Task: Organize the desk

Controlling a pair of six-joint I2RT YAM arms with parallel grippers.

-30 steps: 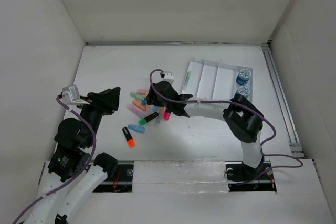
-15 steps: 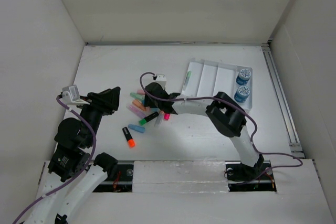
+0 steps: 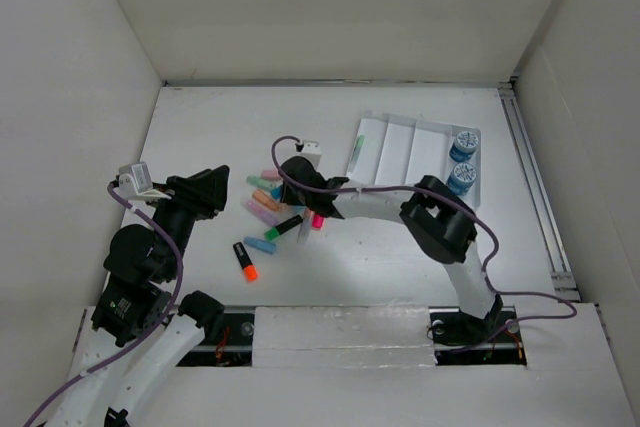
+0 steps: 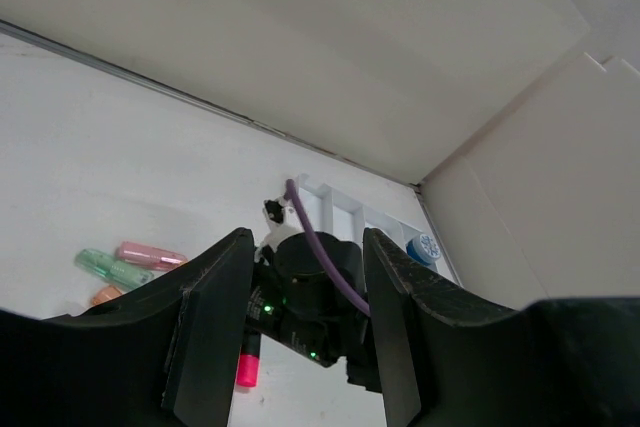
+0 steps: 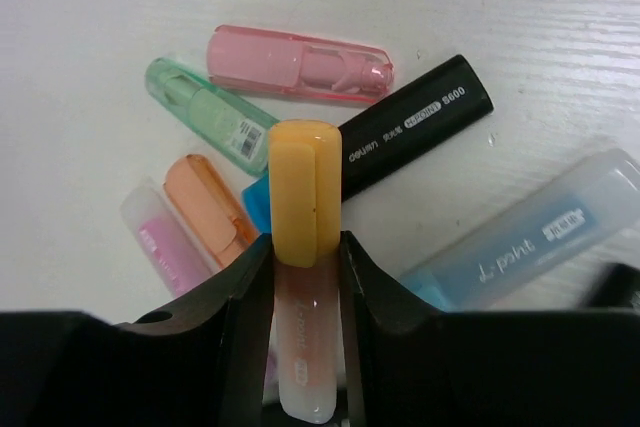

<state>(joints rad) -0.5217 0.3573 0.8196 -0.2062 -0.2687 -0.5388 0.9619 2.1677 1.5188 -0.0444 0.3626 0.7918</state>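
One yellow-capped highlighter (image 5: 299,267) clamped in right jaws, barrel partly hidden; left jaws spread apart.

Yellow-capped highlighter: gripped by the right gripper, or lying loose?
Gripped. In the right wrist view, the fingers of the right gripper press both sides of the yellow-capped highlighter. Lifted or not: cannot tell.

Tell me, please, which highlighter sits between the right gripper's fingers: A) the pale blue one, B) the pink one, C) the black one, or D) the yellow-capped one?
D: in the right wrist view the yellow-capped highlighter sits clamped between the fingers of the right gripper, while the others lie on the desk.
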